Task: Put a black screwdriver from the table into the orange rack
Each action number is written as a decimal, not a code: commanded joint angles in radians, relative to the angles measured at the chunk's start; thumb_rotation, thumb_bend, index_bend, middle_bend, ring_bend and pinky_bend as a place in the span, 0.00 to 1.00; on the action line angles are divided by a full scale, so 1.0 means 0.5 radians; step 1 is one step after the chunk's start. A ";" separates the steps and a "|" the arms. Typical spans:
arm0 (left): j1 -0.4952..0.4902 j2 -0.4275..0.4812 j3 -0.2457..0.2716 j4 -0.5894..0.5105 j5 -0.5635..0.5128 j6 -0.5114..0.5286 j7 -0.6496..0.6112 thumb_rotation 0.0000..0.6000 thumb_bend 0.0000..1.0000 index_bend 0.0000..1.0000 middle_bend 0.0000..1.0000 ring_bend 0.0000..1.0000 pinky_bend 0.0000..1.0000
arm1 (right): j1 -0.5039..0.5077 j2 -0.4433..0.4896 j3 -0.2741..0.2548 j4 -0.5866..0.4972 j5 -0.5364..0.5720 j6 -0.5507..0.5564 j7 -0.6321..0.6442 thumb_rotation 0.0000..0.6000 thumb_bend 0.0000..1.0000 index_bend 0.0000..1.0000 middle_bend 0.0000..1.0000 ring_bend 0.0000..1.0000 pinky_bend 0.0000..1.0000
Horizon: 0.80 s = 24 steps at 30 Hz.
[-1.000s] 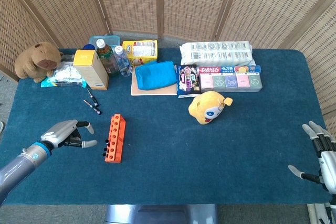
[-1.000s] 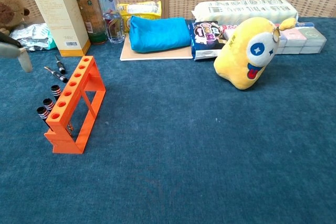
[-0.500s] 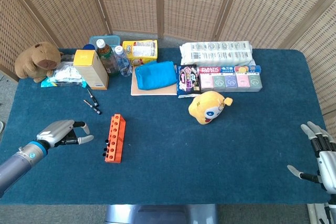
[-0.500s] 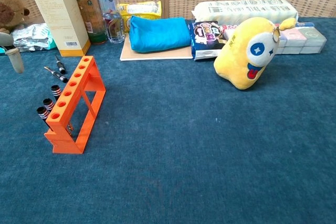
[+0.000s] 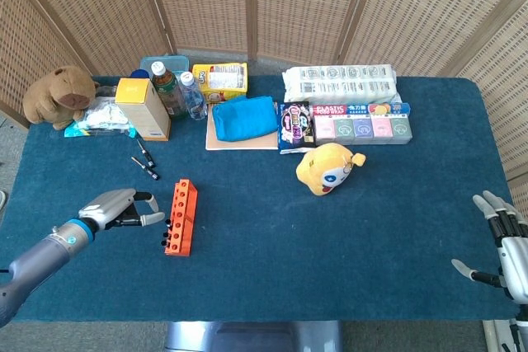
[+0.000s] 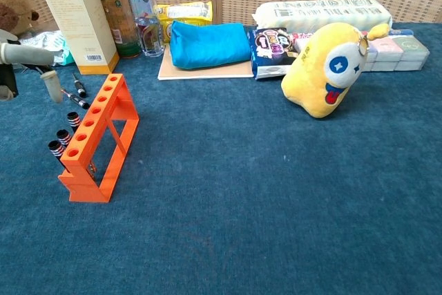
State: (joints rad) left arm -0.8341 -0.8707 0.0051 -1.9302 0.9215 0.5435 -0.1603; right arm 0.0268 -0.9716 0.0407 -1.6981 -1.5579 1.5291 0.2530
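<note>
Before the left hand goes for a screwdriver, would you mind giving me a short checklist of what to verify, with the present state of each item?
1. Left hand holds nothing, fingers apart: ok.
2. Loose screwdrivers lie on the table, unobstructed, beyond the hand: ok.
3. Orange rack stands upright: ok.
4. Free holes on the rack's top: ok in the chest view; the black handles show at its left side.
5. Left hand clear of the rack: ok, a gap shows in the head view.
6. Right hand open at the table's right edge, far from the work: ok.
</note>
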 commanded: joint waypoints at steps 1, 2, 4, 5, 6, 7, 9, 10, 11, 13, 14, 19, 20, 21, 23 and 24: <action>-0.059 -0.035 0.009 -0.012 -0.086 -0.006 0.075 0.00 0.00 0.35 1.00 1.00 1.00 | 0.000 0.001 0.000 0.001 0.001 -0.001 0.003 1.00 0.13 0.04 0.04 0.00 0.00; -0.080 -0.040 0.015 -0.017 -0.123 0.000 0.104 0.00 0.00 0.35 1.00 1.00 1.00 | 0.001 0.002 0.000 0.002 0.001 -0.002 0.005 1.00 0.13 0.04 0.04 0.00 0.00; -0.120 -0.048 0.033 -0.026 -0.192 0.014 0.164 0.00 0.00 0.35 1.00 1.00 1.00 | 0.000 0.003 0.001 0.002 0.001 -0.001 0.008 1.00 0.13 0.04 0.04 0.00 0.00; -0.136 -0.052 0.042 -0.031 -0.222 0.021 0.189 0.00 0.00 0.35 1.00 1.00 1.00 | 0.000 0.003 0.001 0.003 0.001 0.001 0.008 1.00 0.13 0.04 0.04 0.00 0.00; -0.159 -0.058 0.054 -0.042 -0.266 0.033 0.222 0.00 0.00 0.35 1.00 1.00 1.00 | 0.000 0.004 0.002 0.003 0.000 0.002 0.011 1.00 0.13 0.04 0.04 0.00 0.00; -0.173 -0.061 0.060 -0.051 -0.295 0.040 0.240 0.00 0.00 0.35 1.00 1.00 1.00 | -0.001 0.005 0.001 0.002 -0.001 0.002 0.014 1.00 0.13 0.04 0.04 0.00 0.00; -0.205 -0.065 0.071 -0.075 -0.358 0.051 0.275 0.00 0.00 0.35 1.00 1.00 1.00 | -0.001 0.008 0.002 0.003 0.001 0.003 0.019 1.00 0.13 0.04 0.04 0.00 0.00; -0.217 -0.065 0.076 -0.083 -0.379 0.054 0.288 0.00 0.00 0.35 1.00 1.00 1.00 | -0.002 0.008 0.002 0.002 0.001 0.004 0.021 1.00 0.13 0.04 0.04 0.00 0.00; -0.229 -0.065 0.081 -0.091 -0.398 0.057 0.302 0.00 0.00 0.35 1.00 1.00 1.00 | -0.002 0.009 0.002 0.002 0.000 0.004 0.024 1.00 0.13 0.04 0.04 0.00 0.00; -0.257 -0.067 0.099 -0.104 -0.445 0.071 0.342 0.00 0.00 0.35 1.00 1.00 1.00 | -0.002 0.011 0.002 0.003 -0.001 0.005 0.029 1.00 0.13 0.04 0.04 0.00 0.00; -0.271 -0.072 0.109 -0.110 -0.471 0.083 0.366 0.00 0.00 0.35 1.00 1.00 1.00 | -0.002 0.011 0.002 0.004 -0.001 0.005 0.030 1.00 0.13 0.04 0.04 0.00 0.00; -0.316 -0.106 0.127 -0.129 -0.558 0.124 0.425 0.00 0.00 0.35 1.00 1.00 1.00 | -0.004 0.014 0.002 0.003 -0.005 0.010 0.039 1.00 0.13 0.04 0.04 0.00 0.00; -0.322 -0.111 0.127 -0.134 -0.568 0.125 0.429 0.00 0.00 0.35 1.00 1.00 1.00 | -0.004 0.015 0.002 0.003 -0.004 0.011 0.041 1.00 0.13 0.04 0.04 0.00 0.00; -0.327 -0.114 0.127 -0.139 -0.578 0.122 0.431 0.00 0.00 0.35 1.00 1.00 1.00 | -0.005 0.015 0.002 0.003 -0.003 0.011 0.043 1.00 0.13 0.04 0.04 0.00 0.00; -0.336 -0.118 0.126 -0.149 -0.593 0.111 0.431 0.00 0.00 0.35 1.00 1.00 1.00 | -0.004 0.016 0.003 0.004 -0.001 0.010 0.047 1.00 0.13 0.04 0.04 0.00 0.00; -0.342 -0.118 0.126 -0.155 -0.601 0.102 0.432 0.00 0.00 0.35 1.00 1.00 1.00 | -0.004 0.017 0.003 0.004 -0.002 0.010 0.049 1.00 0.13 0.04 0.04 0.00 0.00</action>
State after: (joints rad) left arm -1.0027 -0.9289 0.0679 -2.0051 0.6239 0.5975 0.0550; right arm 0.0248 -0.9631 0.0423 -1.6962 -1.5587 1.5342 0.2777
